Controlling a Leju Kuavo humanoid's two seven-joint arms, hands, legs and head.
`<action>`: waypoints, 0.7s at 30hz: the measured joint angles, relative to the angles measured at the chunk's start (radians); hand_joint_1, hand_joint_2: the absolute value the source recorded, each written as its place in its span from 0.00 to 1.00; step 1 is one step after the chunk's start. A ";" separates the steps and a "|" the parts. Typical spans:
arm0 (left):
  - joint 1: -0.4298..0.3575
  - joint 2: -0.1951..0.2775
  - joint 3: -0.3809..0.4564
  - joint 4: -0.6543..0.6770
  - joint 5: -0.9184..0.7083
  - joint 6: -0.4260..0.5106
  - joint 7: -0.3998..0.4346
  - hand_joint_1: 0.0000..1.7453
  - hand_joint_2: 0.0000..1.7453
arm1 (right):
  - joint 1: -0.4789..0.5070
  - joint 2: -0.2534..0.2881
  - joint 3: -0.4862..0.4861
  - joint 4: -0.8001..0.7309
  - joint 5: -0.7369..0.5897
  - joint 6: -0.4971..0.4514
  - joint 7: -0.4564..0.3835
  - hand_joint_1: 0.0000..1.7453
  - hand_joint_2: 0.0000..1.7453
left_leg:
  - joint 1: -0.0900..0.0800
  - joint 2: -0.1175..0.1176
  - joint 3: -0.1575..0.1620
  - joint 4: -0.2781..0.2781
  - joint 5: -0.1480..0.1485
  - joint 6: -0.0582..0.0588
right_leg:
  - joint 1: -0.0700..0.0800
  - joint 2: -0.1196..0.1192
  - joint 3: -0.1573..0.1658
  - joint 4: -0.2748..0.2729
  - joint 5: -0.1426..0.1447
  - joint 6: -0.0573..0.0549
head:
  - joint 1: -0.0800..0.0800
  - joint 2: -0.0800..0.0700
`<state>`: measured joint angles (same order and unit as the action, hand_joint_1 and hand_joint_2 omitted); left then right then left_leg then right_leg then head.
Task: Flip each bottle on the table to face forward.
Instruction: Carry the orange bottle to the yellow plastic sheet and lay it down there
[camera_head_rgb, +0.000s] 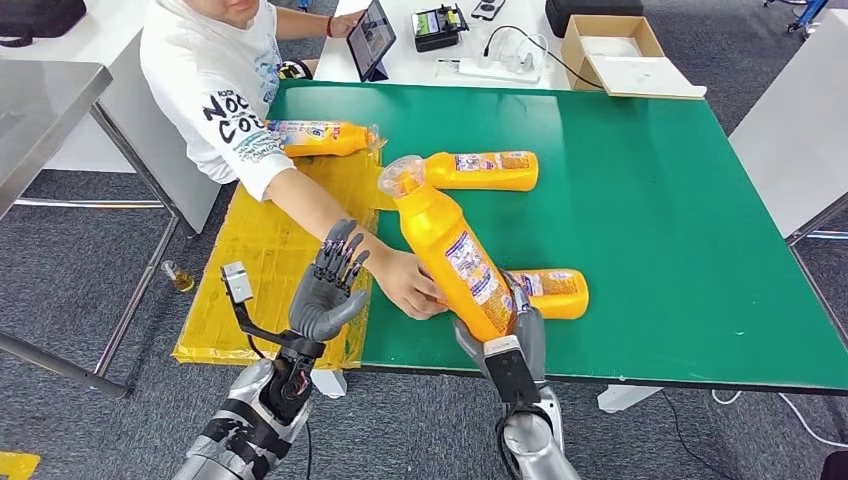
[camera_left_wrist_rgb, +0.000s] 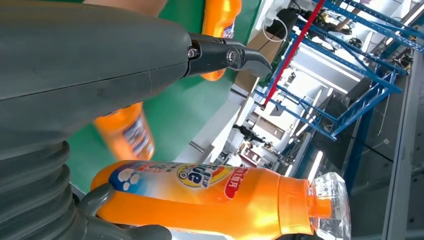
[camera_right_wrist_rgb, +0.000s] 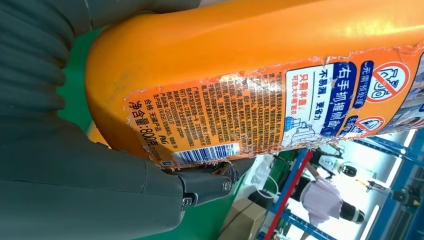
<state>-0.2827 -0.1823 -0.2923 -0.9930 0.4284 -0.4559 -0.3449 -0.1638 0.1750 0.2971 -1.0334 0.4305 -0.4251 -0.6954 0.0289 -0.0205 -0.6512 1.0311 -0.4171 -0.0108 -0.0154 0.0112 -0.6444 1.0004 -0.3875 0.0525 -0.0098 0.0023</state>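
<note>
Right hand: my right hand grips the raised bottle at its base, back label up, cap tilted away over the green table.
Left hand: my left hand hovers at the near table edge, fingers spread, holding nothing.
Person: a person's hand holds the neck end of the bottle lying behind the raised one.
Other bottles: three more lie on their sides.
Handling: I judge it rigid, slick plastic, probably heavy if full; best grasped around the broad body, not the clear cap.

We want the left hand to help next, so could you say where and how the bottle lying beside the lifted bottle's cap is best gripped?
Grip the bottle lying on the green table around its straight orange body, from above. It lies flat with its neck toward the lifted bottle, so the fingers can close across its width; the neck end looks crowded.
</note>
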 joint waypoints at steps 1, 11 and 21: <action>0.000 0.002 -0.001 0.000 0.000 0.000 0.000 0.00 1.00 | 0.000 0.000 0.002 0.004 0.000 0.000 0.000 1.00 1.00 | 0.000 0.000 0.000 0.000 0.000 0.000 | 0.000 0.000 0.000 0.000 0.000 0.000 | 0.000 0.000; -0.015 0.017 -0.040 0.004 0.064 -0.085 0.025 0.00 1.00 | -0.012 0.026 0.096 0.053 -0.072 -0.014 0.000 1.00 1.00 | 0.001 0.000 0.000 0.000 0.000 0.000 | 0.001 0.000 -0.001 0.000 0.000 0.000 | 0.000 0.000; -0.035 0.033 -0.080 0.017 0.097 -0.129 0.038 0.00 1.00 | -0.051 0.038 0.197 0.135 -0.086 0.004 0.000 1.00 1.00 | 0.001 0.000 0.000 0.000 0.000 0.000 | 0.001 0.000 -0.001 0.000 0.000 0.000 | 0.000 0.000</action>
<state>-0.3177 -0.1492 -0.3720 -0.9758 0.5253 -0.5852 -0.3067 -0.2145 0.2133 0.4941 -0.8983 0.3445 -0.4211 -0.6954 0.0298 -0.0204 -0.6514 1.0311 -0.4169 -0.0111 -0.0144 0.0114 -0.6450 1.0005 -0.3874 0.0524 -0.0095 0.0023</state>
